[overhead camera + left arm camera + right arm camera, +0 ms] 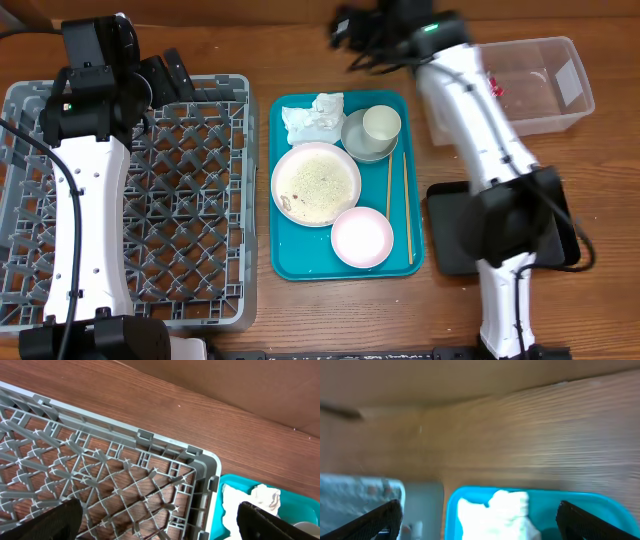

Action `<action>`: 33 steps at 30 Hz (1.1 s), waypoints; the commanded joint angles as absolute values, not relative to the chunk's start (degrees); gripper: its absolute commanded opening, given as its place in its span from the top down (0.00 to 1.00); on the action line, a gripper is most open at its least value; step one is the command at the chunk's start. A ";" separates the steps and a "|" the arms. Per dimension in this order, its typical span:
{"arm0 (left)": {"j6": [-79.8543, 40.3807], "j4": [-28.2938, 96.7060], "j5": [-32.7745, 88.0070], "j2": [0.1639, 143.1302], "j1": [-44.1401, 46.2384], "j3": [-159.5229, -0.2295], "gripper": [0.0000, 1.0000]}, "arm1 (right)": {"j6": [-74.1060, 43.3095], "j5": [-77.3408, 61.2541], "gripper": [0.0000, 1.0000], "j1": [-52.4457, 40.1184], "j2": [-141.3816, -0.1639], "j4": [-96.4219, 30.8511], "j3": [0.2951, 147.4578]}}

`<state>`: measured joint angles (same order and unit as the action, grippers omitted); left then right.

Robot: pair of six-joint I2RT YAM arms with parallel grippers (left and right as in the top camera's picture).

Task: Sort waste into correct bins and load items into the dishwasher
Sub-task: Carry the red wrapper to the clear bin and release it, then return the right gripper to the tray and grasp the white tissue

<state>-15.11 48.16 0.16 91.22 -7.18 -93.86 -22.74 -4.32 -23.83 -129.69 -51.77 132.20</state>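
**Left arm.** The left gripper [159,508] hangs over the rear right corner of the rack [190,222]. Its jaws are spread and nothing is between them. The left wrist view shows the rack's lattice floor and corner wall below.

**Right arm.** The arm reaches from the front right edge of the table to the rear centre. The right gripper [477,510] is above the rear edge of the teal tray [300,262]. Its jaws are spread and hold nothing. The right wrist view is blurred; the napkin [312,115] shows below it.

**Rack.** It lies along the left edge of the table.

**Teal tray.** It lies at the table centre, just beside the rack.
- The napkin is at the tray's rear left corner.
- The grey bowl [352,141] is at the rear right, touching the napkin. The cup [381,123] stands upright inside the bowl.
- The plate [281,186] is at the middle left, with rice scraps [320,178] on it.
- The small bowl [362,238] is at the front right, touching the plate.
- The chopsticks [408,212] lie along the tray's right edge, slightly apart from each other.

**Bins.**
- The tub [545,122] is at the rear right corner of the table. The wrapper [492,82] lies at its left end, partly hidden by the right arm.
- The black tray [445,232] is near the right edge, partly under the right arm.
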 commanded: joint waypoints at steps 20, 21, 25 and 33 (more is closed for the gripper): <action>-15.88 48.05 -0.21 91.09 -7.11 -95.20 0.01 | -24.03 13.21 0.10 -33.28 -145.73 -51.94 132.38; -15.88 48.05 -0.21 91.09 -7.11 -95.20 0.00 | -24.03 13.21 0.11 -33.36 -145.91 -51.96 132.38; -15.88 48.05 -0.21 91.09 -7.11 -95.20 0.00 | -24.29 13.23 0.25 -33.39 -146.65 -52.47 132.38; -15.88 48.07 -0.21 91.09 -7.11 -95.20 0.00 | -25.56 14.11 0.36 -33.36 -148.59 -53.08 132.38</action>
<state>-15.11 48.18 0.16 91.22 -7.18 -93.86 -24.82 13.06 -33.36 -146.93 -53.15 132.20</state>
